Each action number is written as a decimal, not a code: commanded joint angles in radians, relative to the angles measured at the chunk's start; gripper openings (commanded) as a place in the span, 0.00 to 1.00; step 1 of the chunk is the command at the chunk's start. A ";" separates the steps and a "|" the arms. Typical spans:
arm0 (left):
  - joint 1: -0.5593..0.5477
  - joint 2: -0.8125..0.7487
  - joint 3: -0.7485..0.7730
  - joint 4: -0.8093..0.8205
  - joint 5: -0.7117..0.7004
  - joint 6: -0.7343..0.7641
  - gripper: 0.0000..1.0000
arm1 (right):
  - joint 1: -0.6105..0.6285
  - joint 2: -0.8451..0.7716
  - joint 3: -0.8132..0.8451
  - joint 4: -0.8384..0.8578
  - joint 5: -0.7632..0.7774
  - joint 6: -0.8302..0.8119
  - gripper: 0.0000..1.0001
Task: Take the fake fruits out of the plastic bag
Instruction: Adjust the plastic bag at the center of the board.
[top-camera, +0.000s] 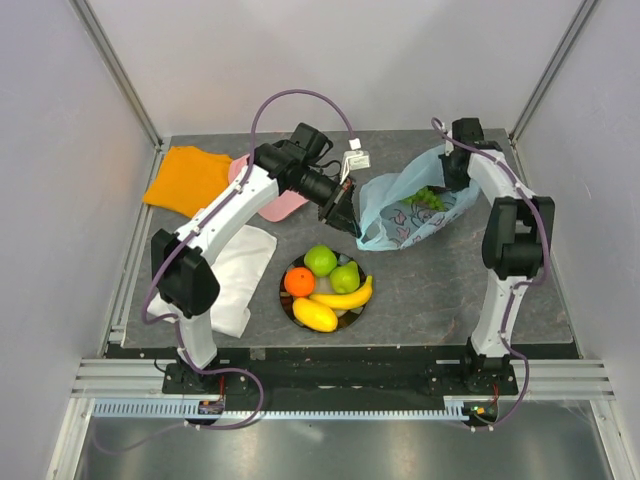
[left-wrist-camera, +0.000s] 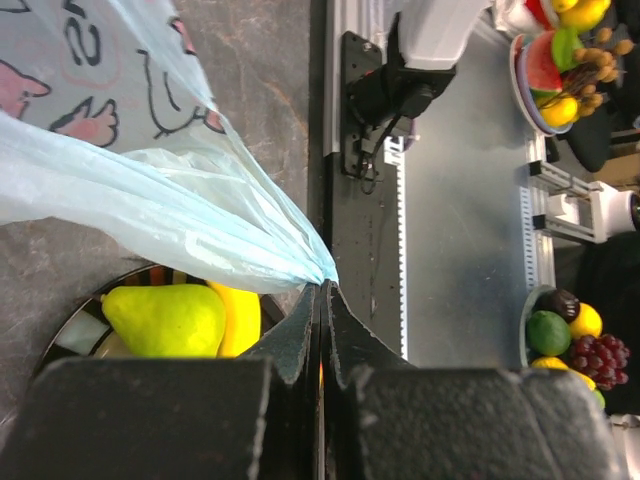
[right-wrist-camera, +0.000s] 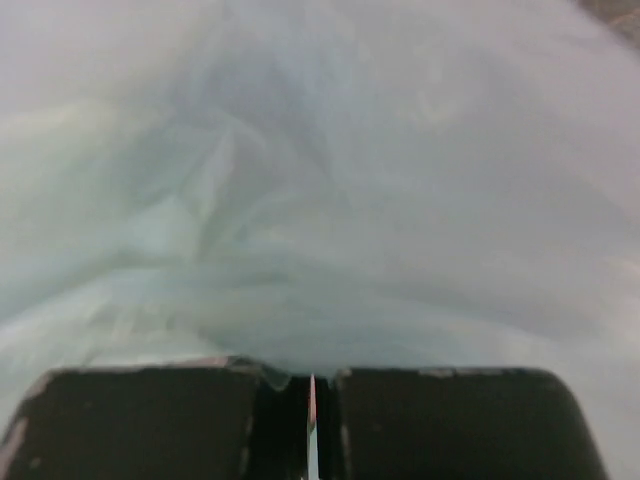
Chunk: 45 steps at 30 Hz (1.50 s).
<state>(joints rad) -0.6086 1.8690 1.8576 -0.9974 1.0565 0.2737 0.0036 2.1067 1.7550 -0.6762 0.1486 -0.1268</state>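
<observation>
The light-blue plastic bag (top-camera: 412, 212) with pink cartoon animals lies at the back right, its mouth held open. Green grapes (top-camera: 428, 197) show inside it. My left gripper (top-camera: 349, 222) is shut on the bag's left edge (left-wrist-camera: 200, 225). My right gripper (top-camera: 452, 160) is shut inside the bag, which fills the right wrist view. A dark plate (top-camera: 288, 302) in front holds a green apple (top-camera: 320, 260), a green pear (top-camera: 345, 277), an orange (top-camera: 299, 282), a banana (top-camera: 346, 296) and a yellow mango-like oval (top-camera: 315, 314). The pear (left-wrist-camera: 165, 320) and banana (left-wrist-camera: 238, 318) also show in the left wrist view.
A white folded cloth (top-camera: 240, 275) lies left of the plate under the left arm. An orange cloth (top-camera: 190, 178) and a pink bowl (top-camera: 275, 205) sit at the back left. Grey walls and a metal frame enclose the table.
</observation>
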 joint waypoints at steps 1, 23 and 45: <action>-0.008 -0.011 0.041 0.013 -0.061 -0.008 0.01 | 0.001 -0.268 -0.015 -0.043 -0.139 0.016 0.00; -0.042 -0.011 0.071 0.034 -0.130 -0.022 0.02 | -0.034 -0.488 -0.008 0.001 0.141 -0.057 0.24; -0.045 -0.008 0.077 0.034 -0.135 -0.019 0.02 | 0.096 -0.583 -0.324 -0.218 -0.342 -0.099 0.62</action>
<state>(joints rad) -0.6476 1.8751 1.9217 -0.9848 0.9211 0.2604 0.0891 1.5265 1.4677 -0.9077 -0.2672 -0.2359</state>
